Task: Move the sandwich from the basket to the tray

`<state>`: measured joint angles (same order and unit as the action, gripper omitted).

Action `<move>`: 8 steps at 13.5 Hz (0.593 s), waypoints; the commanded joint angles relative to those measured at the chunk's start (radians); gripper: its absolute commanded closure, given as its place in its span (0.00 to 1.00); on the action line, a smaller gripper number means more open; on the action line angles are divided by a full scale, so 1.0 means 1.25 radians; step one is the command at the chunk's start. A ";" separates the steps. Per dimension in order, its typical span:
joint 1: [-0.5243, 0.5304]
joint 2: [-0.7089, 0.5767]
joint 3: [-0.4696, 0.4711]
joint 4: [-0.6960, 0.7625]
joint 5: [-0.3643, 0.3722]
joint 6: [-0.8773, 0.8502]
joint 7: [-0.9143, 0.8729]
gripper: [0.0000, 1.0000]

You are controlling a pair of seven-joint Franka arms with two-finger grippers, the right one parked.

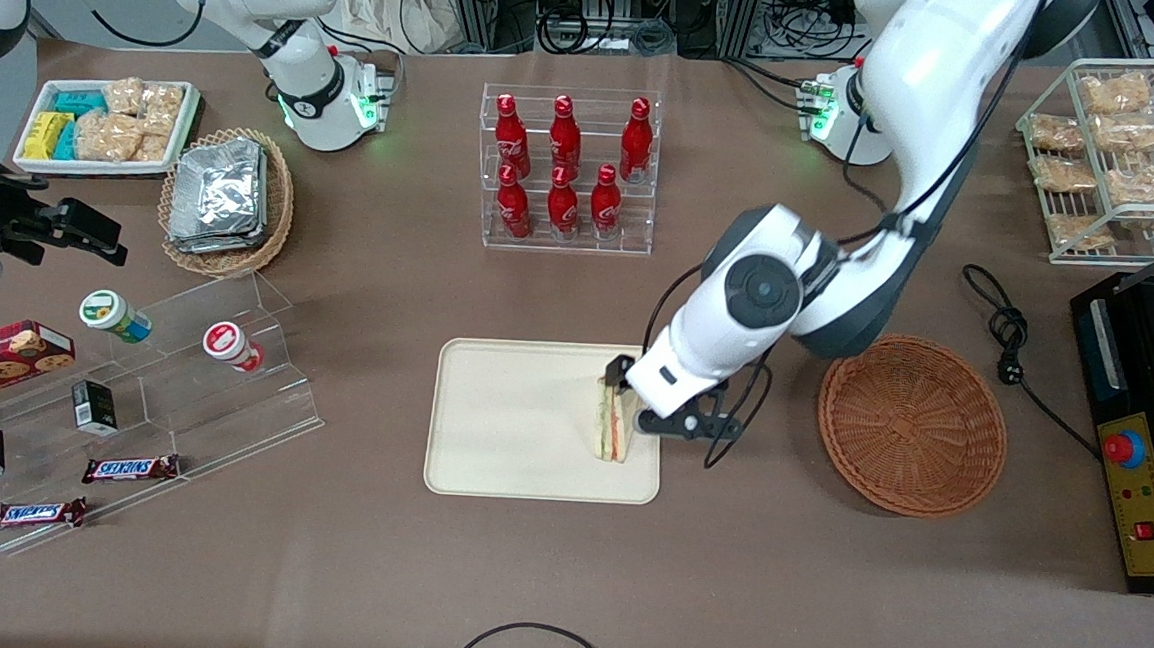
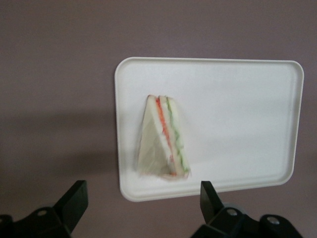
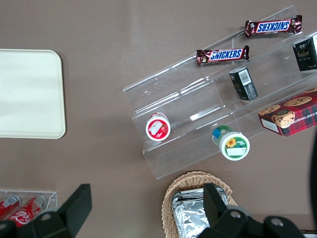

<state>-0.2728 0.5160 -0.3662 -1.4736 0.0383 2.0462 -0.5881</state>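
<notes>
The sandwich (image 2: 162,141) is resting on the tray (image 2: 237,99), near the tray edge that faces the basket (image 1: 912,423), which is sitting empty on the tabletop (image 1: 771,596). The end effector (image 2: 141,198) is hovering above the sandwich with fingers (image 2: 74,197) spread wide, gripping nothing. Judgement: the release is done and the step in hand is the retreat. Lifting straight up before swinging away is advisable, so neither finger is clipping the wedge or nudging the tray.
</notes>
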 commanded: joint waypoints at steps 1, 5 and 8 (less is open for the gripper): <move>0.055 -0.107 0.018 -0.032 0.007 -0.109 0.007 0.00; 0.171 -0.270 0.019 -0.166 0.004 -0.195 0.142 0.00; 0.301 -0.346 0.022 -0.224 -0.001 -0.235 0.304 0.00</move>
<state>0.0030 0.1769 -0.3300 -1.6676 0.0427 1.7775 -0.3095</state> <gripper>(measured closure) 0.000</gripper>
